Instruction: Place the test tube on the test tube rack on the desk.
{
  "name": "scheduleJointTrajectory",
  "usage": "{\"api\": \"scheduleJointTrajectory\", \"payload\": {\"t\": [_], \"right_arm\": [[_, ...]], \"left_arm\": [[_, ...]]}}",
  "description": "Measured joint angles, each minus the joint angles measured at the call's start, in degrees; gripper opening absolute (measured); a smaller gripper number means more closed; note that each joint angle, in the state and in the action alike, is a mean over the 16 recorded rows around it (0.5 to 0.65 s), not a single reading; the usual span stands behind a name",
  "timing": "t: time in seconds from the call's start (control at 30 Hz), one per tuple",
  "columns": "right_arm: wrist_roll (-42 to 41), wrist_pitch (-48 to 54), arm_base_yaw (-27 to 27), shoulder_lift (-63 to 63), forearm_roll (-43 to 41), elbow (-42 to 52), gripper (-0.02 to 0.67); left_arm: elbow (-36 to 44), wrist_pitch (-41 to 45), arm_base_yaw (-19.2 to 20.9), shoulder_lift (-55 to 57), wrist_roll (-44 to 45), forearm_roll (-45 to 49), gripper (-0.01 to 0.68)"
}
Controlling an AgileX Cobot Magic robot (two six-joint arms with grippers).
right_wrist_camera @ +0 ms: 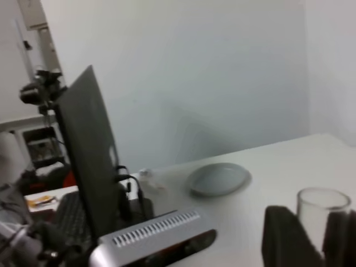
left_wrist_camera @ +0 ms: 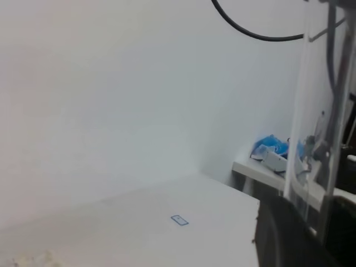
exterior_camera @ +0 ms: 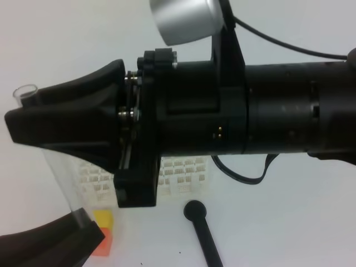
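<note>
The test tube (exterior_camera: 55, 172) is a clear tube held tilted above the desk (exterior_camera: 278, 222), its round rim at the upper left. My left gripper (exterior_camera: 83, 225) is shut on its lower end at the bottom left. In the left wrist view the test tube (left_wrist_camera: 317, 139) rises between the dark fingers (left_wrist_camera: 281, 236). My right gripper (exterior_camera: 22, 114) reaches across from the right and is closed around the tube just below the rim. The right wrist view shows the test tube (right_wrist_camera: 322, 214) pinched between the two fingers (right_wrist_camera: 283, 236). The test tube rack (exterior_camera: 186, 175), a white grid, lies largely hidden under the right arm.
A small yellow-and-orange block (exterior_camera: 104, 233) sits beside the left gripper. A black rod with a round knob (exterior_camera: 197, 214) lies in front of the rack. The right arm (exterior_camera: 250, 108) and its silver camera housing (exterior_camera: 186, 19) fill the middle of the high view.
</note>
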Motion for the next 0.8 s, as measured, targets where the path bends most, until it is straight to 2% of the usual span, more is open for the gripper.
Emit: {"api": "scheduleJointTrajectory", "payload": {"t": [0.17, 0.37, 0.8], "right_arm": [[-0.53, -0.81, 0.0, 0.24, -0.22, -0.05, 0.145], [-1.0, -1.48, 0.0, 0.53, -0.44, -0.08, 0.126], [-4.1, -1.26, 0.0, 0.62, -0.12, -0.1, 0.125]], "left_arm": [[0.0, 1.08, 0.0, 0.0, -1.71, 0.11, 0.111], [0.0, 2.46, 0.0, 0.0, -3.54, 0.29, 0.135], [-1.96, 6.05, 0.0, 0.02, -4.3, 1.8, 0.297]]}}
